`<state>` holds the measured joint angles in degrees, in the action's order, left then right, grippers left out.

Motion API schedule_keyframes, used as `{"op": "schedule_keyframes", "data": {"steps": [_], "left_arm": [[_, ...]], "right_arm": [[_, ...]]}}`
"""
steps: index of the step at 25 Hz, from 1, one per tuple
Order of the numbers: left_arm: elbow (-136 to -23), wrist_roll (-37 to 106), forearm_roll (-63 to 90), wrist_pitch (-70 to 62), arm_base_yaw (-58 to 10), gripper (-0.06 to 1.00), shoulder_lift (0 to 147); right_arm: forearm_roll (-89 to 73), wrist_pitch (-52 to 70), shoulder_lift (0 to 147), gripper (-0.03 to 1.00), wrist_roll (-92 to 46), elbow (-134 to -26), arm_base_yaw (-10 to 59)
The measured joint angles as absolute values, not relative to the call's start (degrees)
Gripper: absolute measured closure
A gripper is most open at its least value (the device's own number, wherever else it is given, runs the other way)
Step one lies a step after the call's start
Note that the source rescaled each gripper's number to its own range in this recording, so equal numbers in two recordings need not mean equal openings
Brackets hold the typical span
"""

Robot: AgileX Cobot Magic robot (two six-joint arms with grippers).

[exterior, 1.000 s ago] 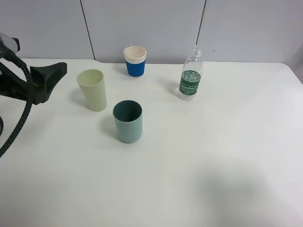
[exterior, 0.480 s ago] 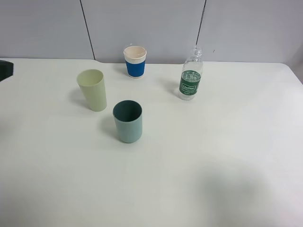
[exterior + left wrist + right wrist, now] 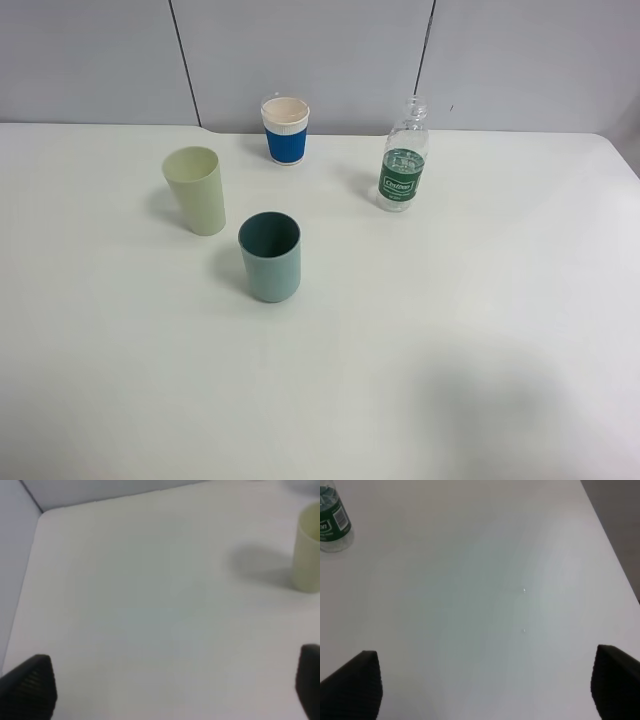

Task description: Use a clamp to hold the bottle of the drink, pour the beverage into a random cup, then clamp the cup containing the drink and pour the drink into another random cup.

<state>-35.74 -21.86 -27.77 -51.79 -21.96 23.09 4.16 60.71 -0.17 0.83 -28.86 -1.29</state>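
Bench (image 3: 450,350) surface is white and bare across its whole near half, with wide open room in front of the teal cup (image 3: 270,256). Taking that teal cup as the landmark: the pale green cup (image 3: 196,190) stands close behind it toward the left, apart and upright. The blue-sleeved paper cup (image 3: 286,130) stands farther behind it, near the bench's back edge against the grey wall (image 3: 300,50). The clear bottle (image 3: 404,160) with green label stands upright behind and well to the right, uncapped as far as can be seen. None of the four items touch. The bench's right edge shows beyond the bottle; the back left corner is rounded.

Neither arm appears in the overhead view.

Left tool (image 3: 170,685), seen from its wrist camera, has its two dark fingertips (image 3: 30,687) spread wide, at opposite margins of the picture. It holds nothing and hangs over bare bench near the left rear corner, with the pale green cup ahead of it.

Right tool (image 3: 485,682) likewise has its fingertips (image 3: 355,685) spread apart with nothing between them, over bare bench near the right edge; the bottle's lower part shows ahead.
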Motion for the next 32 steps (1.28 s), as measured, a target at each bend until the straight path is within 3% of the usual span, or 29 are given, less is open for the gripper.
{"op": "schedule_keyframes", "data": {"steps": [11, 24, 32], "left_arm": [[-35.8, -24.8, -26.3, -58.8, -20.7, 0.04, 15.9], [-35.6, -10.5, -13.6, -59.1, 1.5, 0.04, 9.5], [-31.3, -6.6, -5.2, -59.0, 8.7, 0.04, 0.8]], "right_arm": [[4.2, 60.7, -0.2, 0.3, 0.8, -28.9, -1.3], [4.2, 60.7, -0.2, 0.3, 0.8, -28.9, -1.3], [4.2, 60.7, -0.2, 0.3, 0.8, -28.9, -1.3]]}}
